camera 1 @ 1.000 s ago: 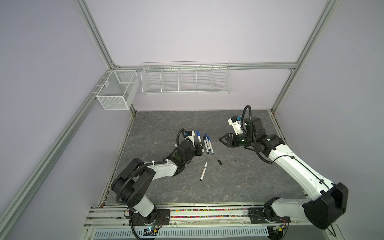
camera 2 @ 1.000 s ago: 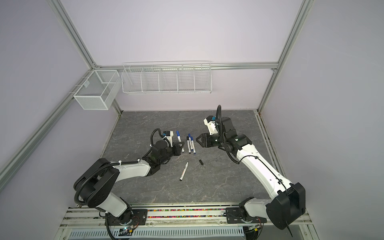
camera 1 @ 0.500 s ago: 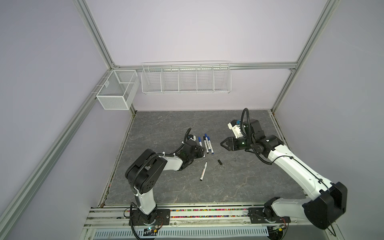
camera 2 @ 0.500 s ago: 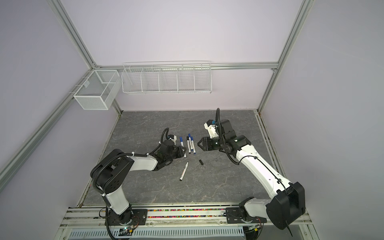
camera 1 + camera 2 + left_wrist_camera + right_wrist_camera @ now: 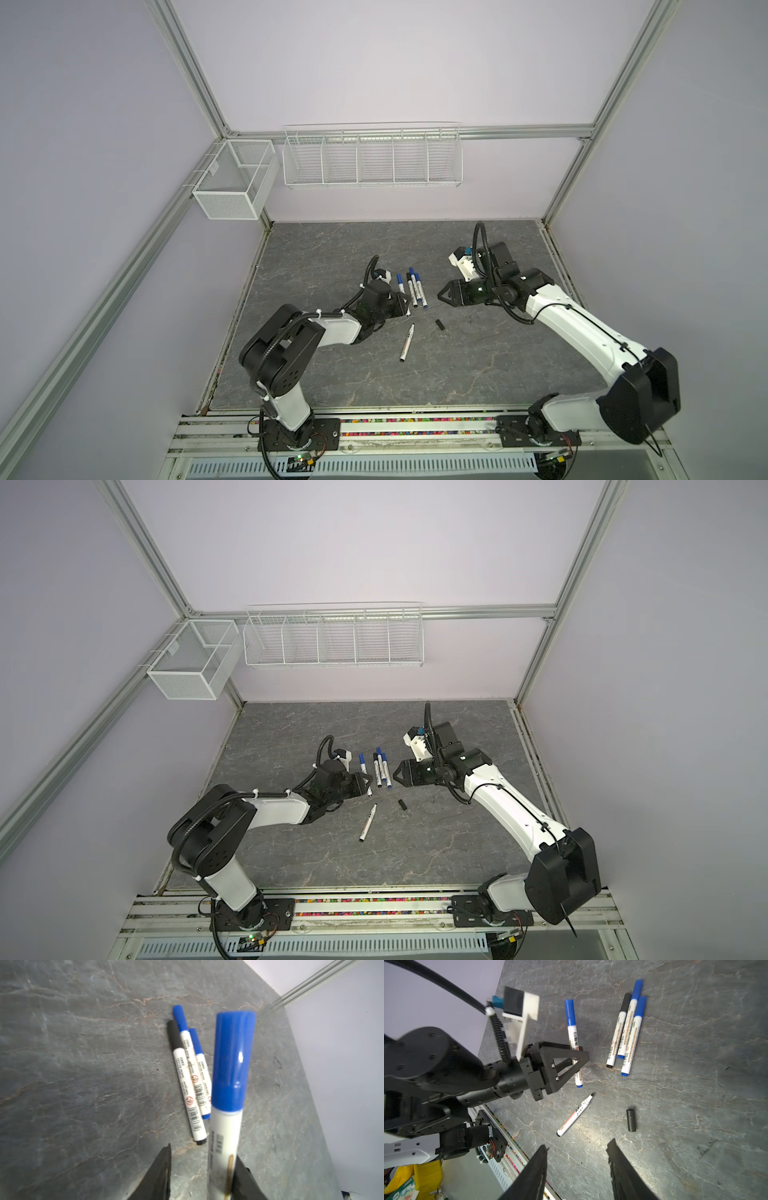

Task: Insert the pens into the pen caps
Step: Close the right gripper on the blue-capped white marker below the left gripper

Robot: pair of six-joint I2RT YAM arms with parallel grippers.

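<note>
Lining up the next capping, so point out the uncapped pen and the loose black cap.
uncapped pen [image 5: 575, 1115]: right wrist view, middle of the white barrel.
loose black cap [image 5: 631, 1120]: right wrist view, middle of its side.

A: What encloses this place?
B: Pale lilac walls [image 5: 374, 62], aluminium frame posts [image 5: 189, 70], a grey veined tabletop [image 5: 332, 249].
A: Anything mounted?
B: Far beyond the left gripper [image 5: 406, 305], a white wire rack [image 5: 372, 156]; further to its left, a mesh basket [image 5: 232, 183].

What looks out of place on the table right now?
One pen lies uncapped, tip bare, apart from the capped pens; a black cap lies loose beside it, not touching.
</note>
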